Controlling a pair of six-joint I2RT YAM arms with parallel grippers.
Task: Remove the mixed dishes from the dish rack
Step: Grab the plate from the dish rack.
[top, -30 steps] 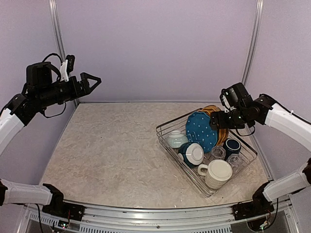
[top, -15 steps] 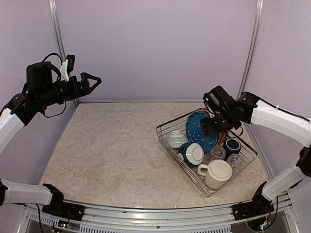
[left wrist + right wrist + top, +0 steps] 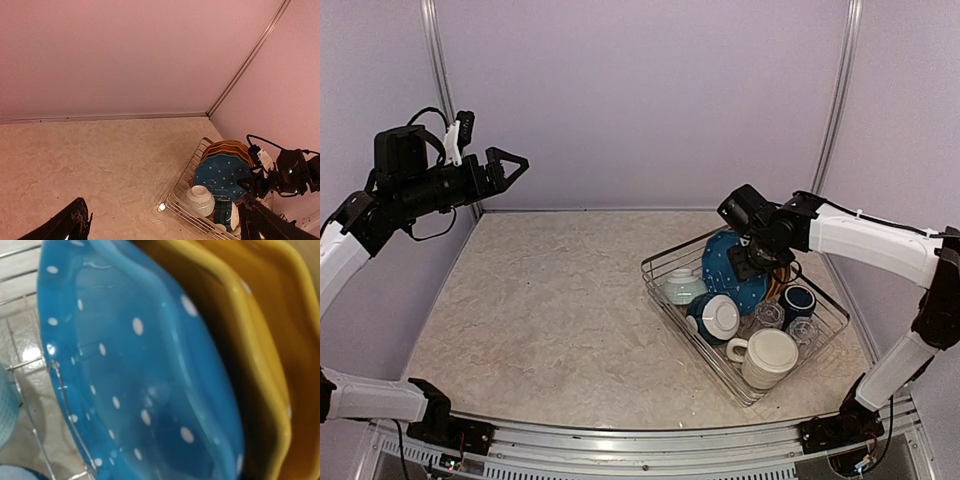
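The dish rack [image 3: 665, 262] stands at the right of the table. A blue dotted plate [image 3: 725, 268] stands upright in it, with orange plates [image 3: 782, 280] behind. In front are a pale bowl [image 3: 682, 287], a dark-blue bowl [image 3: 717, 317], clear glasses [image 3: 769, 314], a navy mug [image 3: 798, 300] and a large cream mug [image 3: 767, 357]. My right gripper [image 3: 750, 262] is low at the blue plate's face. Its wrist view shows the blue plate [image 3: 140, 365] and the orange plates [image 3: 240, 340], not its fingers. My left gripper [image 3: 505, 165] is open and empty, high at the far left.
The left wrist view shows the rack [image 3: 187, 172] from afar with the blue plate [image 3: 220, 175], the orange plates [image 3: 227, 148] and the pale bowl [image 3: 199, 198]. Purple walls close in the table at the back and sides. A metal rail runs along the near edge.
My right arm has swung left and down over the rack, bringing its gripper close to the blue dotted plate. The left arm has not moved.
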